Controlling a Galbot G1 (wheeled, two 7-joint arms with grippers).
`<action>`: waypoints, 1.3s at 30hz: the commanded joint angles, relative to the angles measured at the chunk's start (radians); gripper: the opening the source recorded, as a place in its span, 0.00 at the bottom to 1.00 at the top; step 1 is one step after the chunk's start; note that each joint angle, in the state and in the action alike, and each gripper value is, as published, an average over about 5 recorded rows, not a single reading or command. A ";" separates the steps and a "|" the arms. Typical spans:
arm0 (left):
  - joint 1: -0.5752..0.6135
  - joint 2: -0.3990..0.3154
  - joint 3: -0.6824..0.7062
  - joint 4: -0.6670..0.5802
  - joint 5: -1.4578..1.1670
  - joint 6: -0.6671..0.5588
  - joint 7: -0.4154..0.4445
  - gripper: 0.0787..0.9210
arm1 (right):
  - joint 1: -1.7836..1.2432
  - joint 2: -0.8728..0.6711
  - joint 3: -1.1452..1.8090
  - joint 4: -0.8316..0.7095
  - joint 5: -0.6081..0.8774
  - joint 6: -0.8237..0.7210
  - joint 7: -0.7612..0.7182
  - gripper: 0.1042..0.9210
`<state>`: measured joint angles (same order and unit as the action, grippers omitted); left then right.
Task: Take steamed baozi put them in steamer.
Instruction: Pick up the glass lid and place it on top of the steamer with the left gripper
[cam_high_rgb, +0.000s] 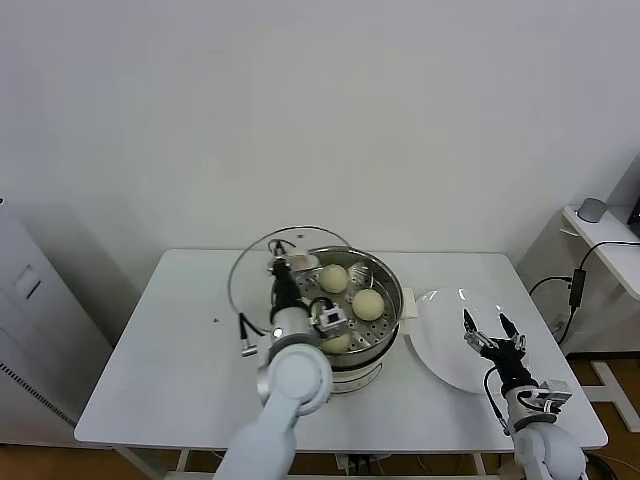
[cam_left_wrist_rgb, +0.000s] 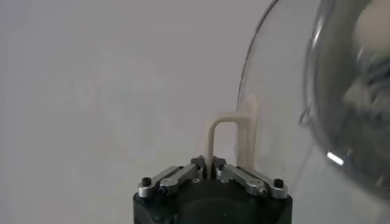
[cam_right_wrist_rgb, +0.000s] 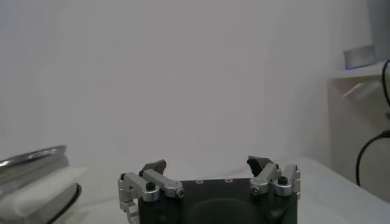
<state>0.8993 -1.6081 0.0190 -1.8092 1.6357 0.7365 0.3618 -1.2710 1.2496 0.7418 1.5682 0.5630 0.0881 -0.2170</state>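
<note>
The steel steamer (cam_high_rgb: 392, 283) stands on its white pot base at the middle of the table. Three cream-white baozi show inside it: one at the back (cam_high_rgb: 333, 278), one at the right (cam_high_rgb: 368, 304), one at the front (cam_high_rgb: 337, 343). My left gripper (cam_high_rgb: 284, 270) is at the steamer's back left rim, shut on the cream handle (cam_left_wrist_rgb: 214, 133) of the round glass lid (cam_high_rgb: 250, 275). It holds the lid roughly level. The left wrist view shows the gripper (cam_left_wrist_rgb: 211, 163) clamped on the handle, beside the lid glass (cam_left_wrist_rgb: 286, 115). My right gripper (cam_high_rgb: 487, 331) is open and empty above the white plate (cam_high_rgb: 440, 350).
The white plate lies right of the steamer, with nothing on it. The steamer's rim (cam_right_wrist_rgb: 30, 157) and the pot's white side handle (cam_right_wrist_rgb: 38, 189) show in the right wrist view. A grey cabinet (cam_high_rgb: 30, 330) stands left of the table; a side shelf with cables (cam_high_rgb: 590, 250) stands right.
</note>
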 joint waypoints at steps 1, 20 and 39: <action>-0.067 -0.050 0.131 0.106 -0.240 0.049 -0.156 0.05 | 0.000 0.002 0.003 -0.007 -0.005 -0.006 0.002 0.88; -0.045 -0.050 0.162 0.145 -0.062 0.049 -0.143 0.05 | 0.009 0.024 0.002 -0.007 -0.025 -0.010 0.001 0.88; -0.033 -0.050 0.154 0.163 0.062 0.049 -0.033 0.05 | 0.010 0.027 0.001 -0.017 -0.029 -0.002 -0.001 0.88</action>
<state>0.8680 -1.6092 0.1707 -1.6549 1.6504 0.7360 0.2918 -1.2605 1.2763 0.7432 1.5537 0.5341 0.0838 -0.2180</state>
